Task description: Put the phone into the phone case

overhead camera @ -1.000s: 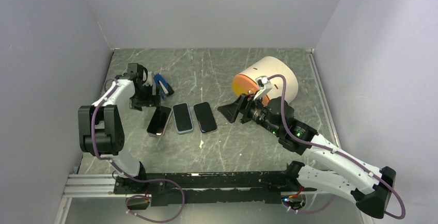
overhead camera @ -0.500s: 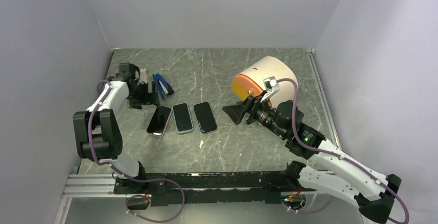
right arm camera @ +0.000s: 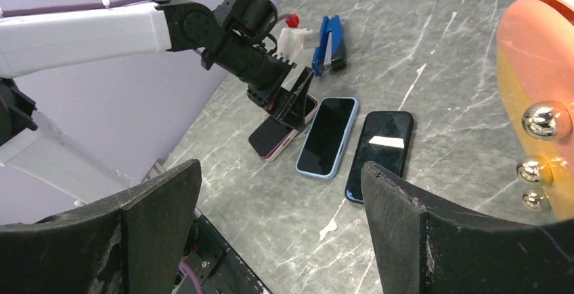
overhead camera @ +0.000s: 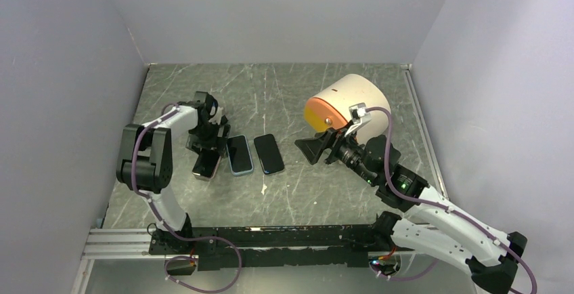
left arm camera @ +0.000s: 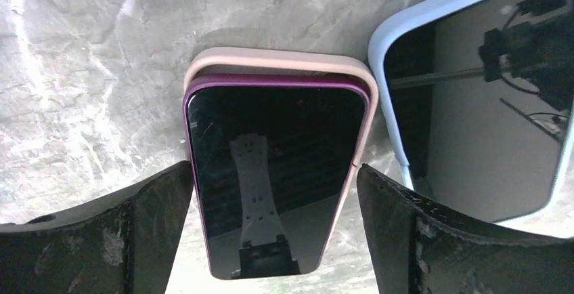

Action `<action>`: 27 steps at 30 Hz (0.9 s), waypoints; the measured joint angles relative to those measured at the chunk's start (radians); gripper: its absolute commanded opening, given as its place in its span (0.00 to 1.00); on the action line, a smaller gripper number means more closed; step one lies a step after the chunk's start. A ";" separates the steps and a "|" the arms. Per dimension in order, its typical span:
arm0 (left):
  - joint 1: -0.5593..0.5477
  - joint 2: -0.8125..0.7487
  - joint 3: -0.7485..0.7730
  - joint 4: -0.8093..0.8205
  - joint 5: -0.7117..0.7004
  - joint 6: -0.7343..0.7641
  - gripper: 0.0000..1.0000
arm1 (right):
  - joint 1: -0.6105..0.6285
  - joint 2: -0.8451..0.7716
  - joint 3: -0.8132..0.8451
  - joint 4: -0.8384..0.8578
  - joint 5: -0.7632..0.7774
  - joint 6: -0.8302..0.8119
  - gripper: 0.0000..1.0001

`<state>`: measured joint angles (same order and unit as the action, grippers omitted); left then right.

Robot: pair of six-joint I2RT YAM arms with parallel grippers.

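- The purple-rimmed black phone (left arm camera: pixel 271 172) lies on the pale pink phone case (left arm camera: pixel 277 59), seemingly not fully seated.
- The left gripper (left arm camera: pixel 274 196) is spread wide, straddling the phone and gripping nothing.
- A light-blue-rimmed phone (left arm camera: pixel 474 104) lies just beside.
- The right gripper (right arm camera: pixel 281 199) gapes empty, well apart.

Bright even light, sharp frames, glossy reflections.

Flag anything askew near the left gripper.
The purple phone lies on the pink case but is not seated. In the left wrist view the case's rim shows past the phone's far end and along one side, so the two are offset. The left gripper hangs open astride them.
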<state>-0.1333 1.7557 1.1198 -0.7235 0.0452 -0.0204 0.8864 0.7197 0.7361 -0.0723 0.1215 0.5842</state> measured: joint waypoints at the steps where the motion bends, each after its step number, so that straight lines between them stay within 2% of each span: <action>1: -0.006 0.009 0.000 0.000 -0.011 0.001 0.94 | 0.000 -0.002 -0.002 0.000 0.003 -0.001 0.91; 3: -0.016 0.030 0.003 -0.005 -0.045 0.001 0.94 | 0.000 -0.006 -0.005 -0.001 0.008 -0.002 0.91; 8: -0.025 0.040 0.014 -0.019 -0.062 0.000 0.83 | 0.000 -0.025 -0.010 -0.001 0.019 -0.003 0.92; 13: -0.029 0.044 0.023 -0.031 -0.063 -0.004 0.62 | 0.000 -0.033 -0.010 -0.001 0.030 -0.005 0.92; 17: -0.021 0.044 0.027 -0.037 -0.051 -0.015 0.54 | 0.000 -0.029 -0.013 0.000 0.030 0.005 0.90; 22: 0.066 0.043 0.038 -0.044 0.048 -0.056 0.45 | 0.000 0.046 -0.011 0.013 0.000 0.039 0.86; 27: 0.165 0.032 0.037 -0.043 0.129 -0.091 0.45 | 0.023 0.163 -0.002 0.015 -0.048 0.063 0.85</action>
<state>0.0319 1.7874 1.1568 -0.7670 0.1738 -0.1112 0.9089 0.8822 0.7341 -0.0570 0.0734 0.6476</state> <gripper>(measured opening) 0.761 0.856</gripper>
